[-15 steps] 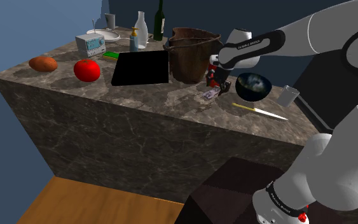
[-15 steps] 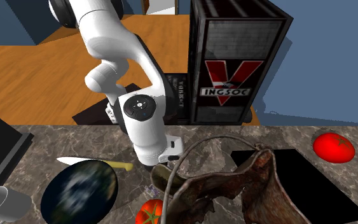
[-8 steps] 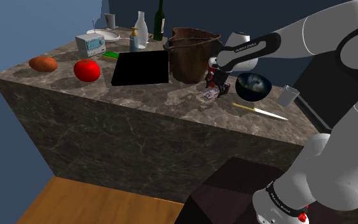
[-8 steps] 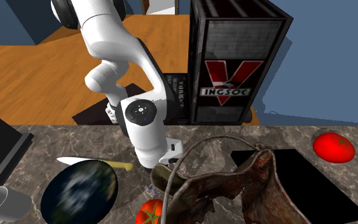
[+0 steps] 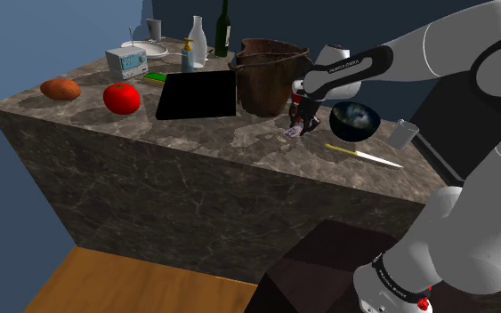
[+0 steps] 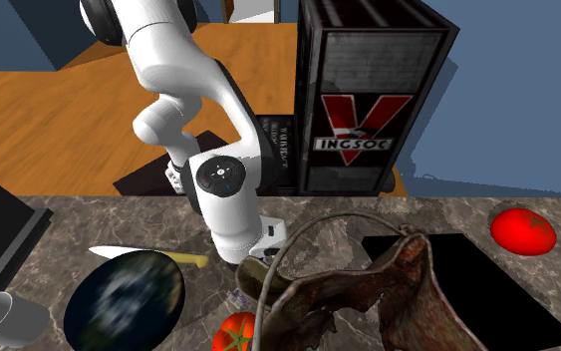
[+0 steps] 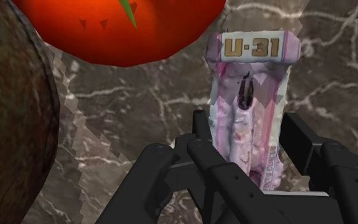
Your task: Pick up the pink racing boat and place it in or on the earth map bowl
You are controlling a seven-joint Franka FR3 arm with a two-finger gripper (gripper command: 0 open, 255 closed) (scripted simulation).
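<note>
The pink boat (image 7: pixel 247 108) is clamped between the black fingers (image 7: pixel 301 137), low over the marble bench (image 5: pixel 195 142). It's parked right by a red tomato (image 7: pixel 120 25), and the earth-map bowl (image 5: pixel 355 120) can be seen close by.

Two tomatoes sit on the counter: one tomato (image 6: pixel 522 229) at two o'clock from the single brown bag (image 6: pixel 368 299), the other tomato (image 6: pixel 236 332) at eight o'clock. There are three bottles: a white bottle (image 5: pixel 198 40), a dark bottle (image 5: pixel 224 27) and a pump bottle (image 5: pixel 187 55). There are two cups: a grey cup (image 5: pixel 154 28) and a metal cup (image 5: pixel 403 135). There is one each of pink boat (image 7: pixel 250 108), globe bowl (image 5: pixel 355 121), knife (image 5: pixel 368 157), potato (image 5: pixel 60 88) and plate (image 5: pixel 155 51).
</note>
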